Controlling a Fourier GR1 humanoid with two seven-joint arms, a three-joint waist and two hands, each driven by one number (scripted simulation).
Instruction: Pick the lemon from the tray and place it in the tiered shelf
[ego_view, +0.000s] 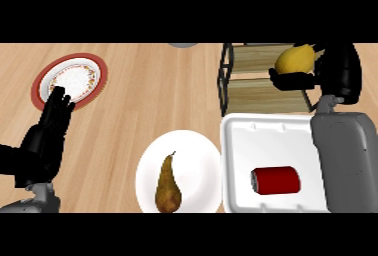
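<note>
So we've got the lemon (295, 59) up off the tray (240, 150) and over at the tiered shelf (262, 90), with our right hand (299, 80) curled around it from the side and underneath; the dark fingers wrap the lower part of the fruit and the yellow top pokes out above them. It looks like it's hovering over the upper level of the shelf, though from this steep angle we honestly can't tell whether it's already touching the wood or hanging a bit above it. On handling: we'd guess a lemon is light and fairly stiff, with a waxy, bumpy skin that can roll or slip because of the oval shape, so it isn't fragile but it's wobbly. The best hold is probably across the fat middle, thumb on one side and fingers on the other, not on the pointy ends, which is roughly how we seem to have it. When we let go we'd want it low and level so it doesn't roll off the slats. Our left hand (48, 132) is just resting at the left edge, fingers straight and relaxed, next to the red-rimmed plate (92, 82). Left behind on the tray is a red can (277, 180), and a pear (168, 185) sits on the white plate (193, 150) just beside it.
</note>
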